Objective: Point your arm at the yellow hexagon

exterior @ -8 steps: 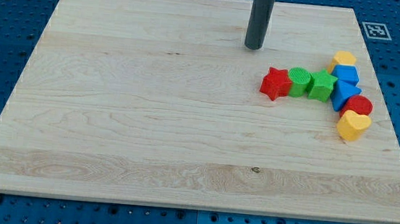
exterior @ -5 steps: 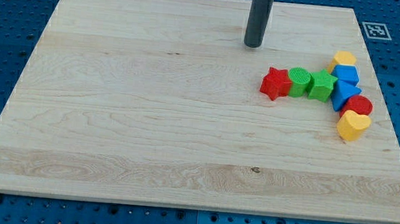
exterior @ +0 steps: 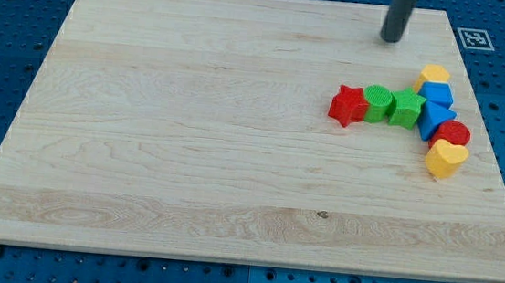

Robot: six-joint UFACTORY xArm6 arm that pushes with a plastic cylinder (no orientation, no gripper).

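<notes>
The yellow hexagon sits at the top of a cluster of blocks at the view's right. Below it lie a blue cube, a blue triangle, a red cylinder and a yellow heart. To their left stand a green star, a green cylinder and a red star in a row. My tip rests on the board near the view's top, up and to the left of the yellow hexagon, apart from it.
The wooden board lies on a blue perforated table. A black-and-white marker tag sits just off the board's top right corner.
My tip has moved to the view's right and a little up, from above the red star to a spot closer to the yellow hexagon. The blocks have not moved.
</notes>
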